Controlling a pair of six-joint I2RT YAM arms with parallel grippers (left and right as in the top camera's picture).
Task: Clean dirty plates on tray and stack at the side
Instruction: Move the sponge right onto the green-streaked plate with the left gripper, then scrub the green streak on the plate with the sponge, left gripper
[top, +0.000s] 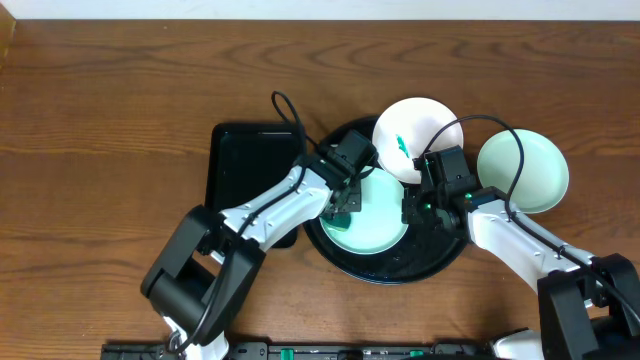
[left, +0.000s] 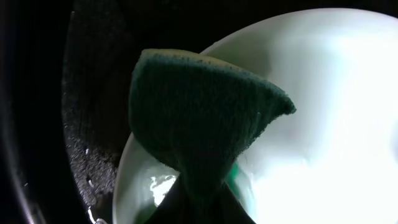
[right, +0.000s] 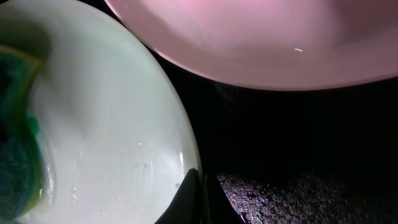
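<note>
1. Our left pincer (top: 345, 207) is clamped narrow on a dark green scouring sponge with a yellow edge (left: 199, 118), which fans out ahead of its tips.
2. Directly under that sponge lies a pale mint-green round plate (top: 378, 228). The sponge presses on the part of the plate nearest the left pincer, and we see a wet sheen beside it.
3. This plate sits inside the large round black tray with a raised rim (top: 440, 252), which spreads beneath both pincers.
4. Our right pincer (right: 198, 198) has its jaws drawn together, with the tips at the same plate's rim, across from the left pincer. We cannot tell whether the rim is pinched.
5. Just beyond the right pincer, a white round plate (top: 425, 122) overlaps the tray's far edge and bears a small green smear (top: 402, 147).
6. To the right pincer's right, a second mint-green round plate (top: 530, 175) rests on the brown wooden table (top: 100, 120), off the tray.
7. To the left pincer's left, a smaller rectangular black tray (top: 245, 165) lies just beside the round one.
</note>
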